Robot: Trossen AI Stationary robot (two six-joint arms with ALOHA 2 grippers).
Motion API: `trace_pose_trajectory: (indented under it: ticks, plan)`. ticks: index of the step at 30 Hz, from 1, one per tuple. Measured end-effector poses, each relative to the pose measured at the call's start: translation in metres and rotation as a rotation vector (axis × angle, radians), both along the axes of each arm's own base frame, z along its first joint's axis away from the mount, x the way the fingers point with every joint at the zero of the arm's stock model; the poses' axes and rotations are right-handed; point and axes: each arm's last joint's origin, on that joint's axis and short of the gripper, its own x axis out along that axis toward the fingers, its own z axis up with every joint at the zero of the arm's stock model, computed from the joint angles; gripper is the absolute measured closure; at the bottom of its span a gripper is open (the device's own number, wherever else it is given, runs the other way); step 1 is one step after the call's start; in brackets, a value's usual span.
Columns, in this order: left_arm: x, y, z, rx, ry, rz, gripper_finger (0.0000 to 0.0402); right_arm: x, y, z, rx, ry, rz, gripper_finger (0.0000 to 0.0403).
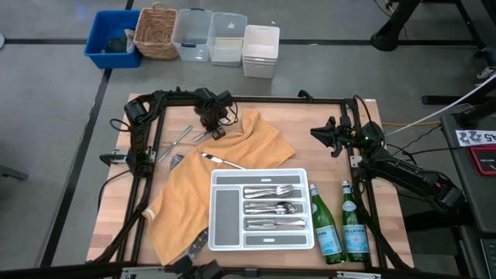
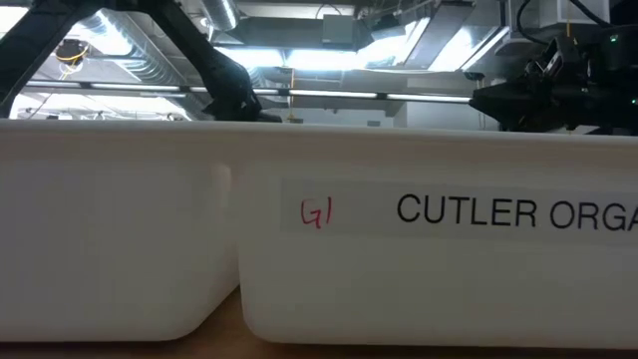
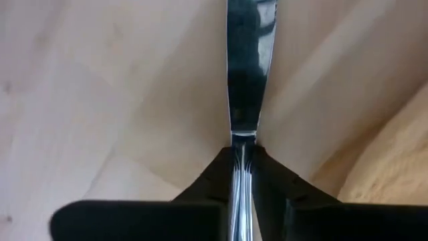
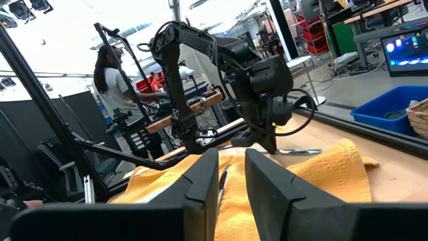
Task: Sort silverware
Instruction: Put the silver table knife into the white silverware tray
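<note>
My left gripper (image 1: 211, 128) is at the far middle of the table, over the edge of a yellow cloth (image 1: 209, 194), shut on a silver table knife (image 3: 249, 67). The knife also shows in the right wrist view (image 4: 302, 152), sticking out level above the cloth. One loose silver piece lies on the wood to the left of the cloth. Another knife (image 1: 221, 160) lies on the cloth. A white divided tray (image 1: 225, 209) holds several pieces of silverware (image 1: 271, 208). My right gripper (image 4: 231, 164) hovers open and empty at the far right (image 1: 322, 133). My left gripper pinches the knife between its two fingers (image 3: 217, 177), on the handle right where it meets the blade (image 3: 242, 144). The fingers come from above, pointing down. The blade sticks out level beyond them, clear of the cloth and table.
Two green glass bottles (image 1: 325, 225) (image 1: 353, 225) stand right of the tray. A dark-handled utensil (image 1: 194, 246) lies at the cloth's near edge. Bins and a basket (image 1: 155, 31) stand beyond the table. The tray's white wall (image 2: 319, 249) fills the low view. A person (image 4: 110, 73) shows in the room.
</note>
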Motion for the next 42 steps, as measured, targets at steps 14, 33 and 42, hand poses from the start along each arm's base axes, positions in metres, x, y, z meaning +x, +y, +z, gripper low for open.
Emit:
trace_pose_trajectory:
  ticks: [14,33,42]
  plan:
    - [0.002,-0.02,-0.013,0.056,0.067,-0.084,0.0336,0.0,0.0,0.0,-0.001,0.001,0.01,0.0325]
    - [0.004,-0.023,-0.003,0.101,0.017,-0.05,0.0376,0.0,0.0,0.0,-0.001,0.001,0.009,0.0325]
    - [0.002,-0.022,0.004,0.102,-0.019,-0.008,0.0367,0.0,0.0,0.0,-0.002,0.001,0.01,0.0325]
